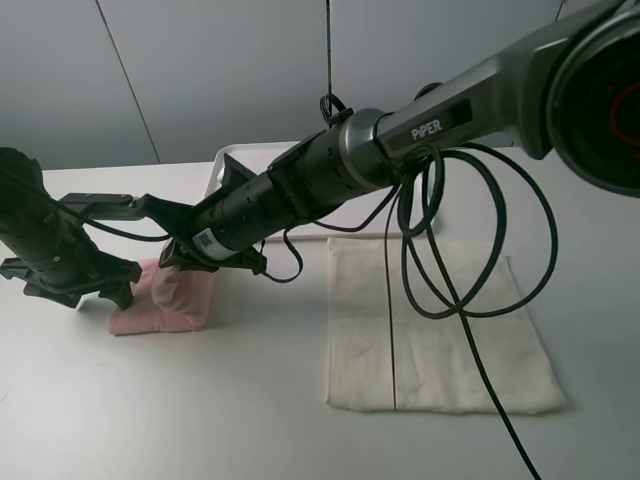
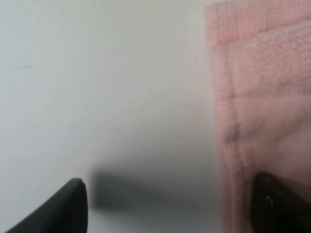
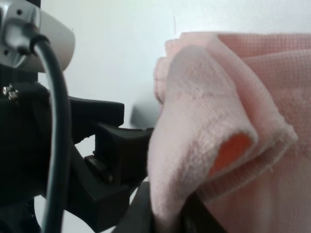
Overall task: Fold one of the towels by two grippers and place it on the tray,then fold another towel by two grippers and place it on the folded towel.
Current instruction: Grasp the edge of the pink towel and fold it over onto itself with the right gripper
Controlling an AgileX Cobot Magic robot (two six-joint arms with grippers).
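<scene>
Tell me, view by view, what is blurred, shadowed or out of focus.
Exterior high: even light, cream towel sharp, but the right arm's near joint is a blurred mass. Left wrist: all soft, pink towel included, with a dark shadow between the tips of the open left pincer. Right wrist: towel weave crisp, grey cable blurred.

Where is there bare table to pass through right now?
Bare table: the front, before the pink towel, and the strip between it and the cream towel. Crowded: at the pink towel, where left gripper and right gripper sit close.

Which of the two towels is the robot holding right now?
The pink towel, bunched up, pinched by the right hand. The cream towel lies flat and untouched.
</scene>
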